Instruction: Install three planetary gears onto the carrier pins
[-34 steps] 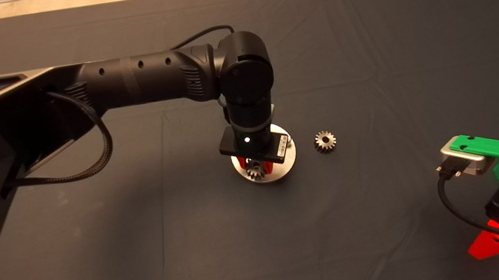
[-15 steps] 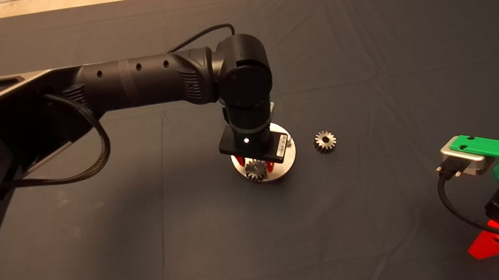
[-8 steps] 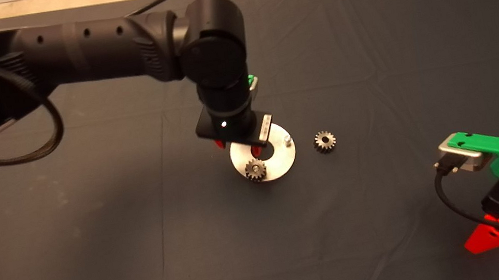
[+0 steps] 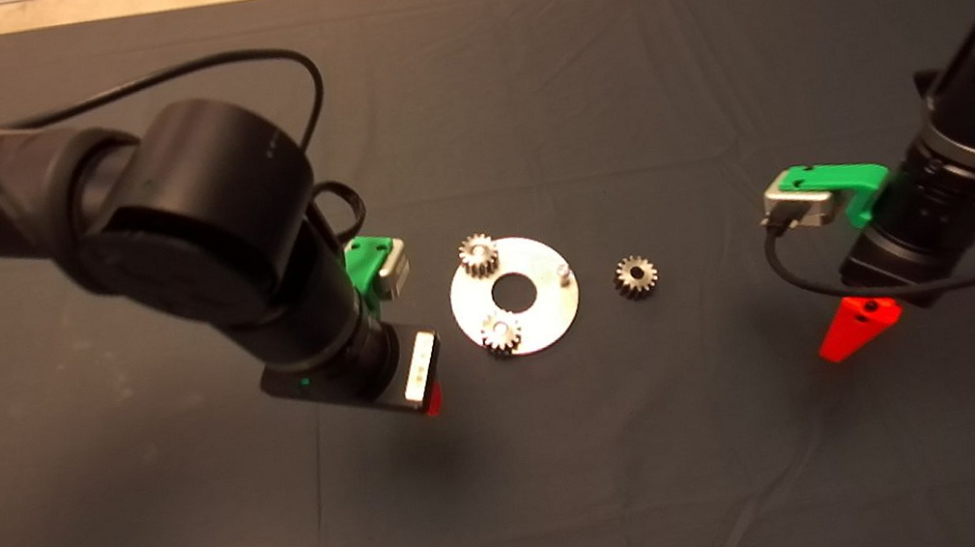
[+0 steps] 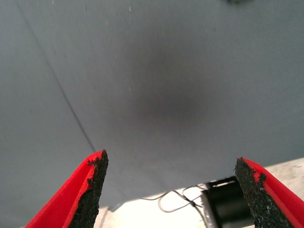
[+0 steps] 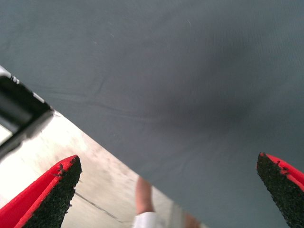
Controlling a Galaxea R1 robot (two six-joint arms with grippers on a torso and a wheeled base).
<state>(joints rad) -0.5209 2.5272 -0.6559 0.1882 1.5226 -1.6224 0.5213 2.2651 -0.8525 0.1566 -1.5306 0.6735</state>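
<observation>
Dark mat; head-only: two planetary gears on disc; both wrists' fingers wide.

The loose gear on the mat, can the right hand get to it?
Probably yes. The loose gear lies alone on the mat, beside the disc. The right hand is open, and only bare mat shows between them. The left hand is on the disc's other side.
</observation>
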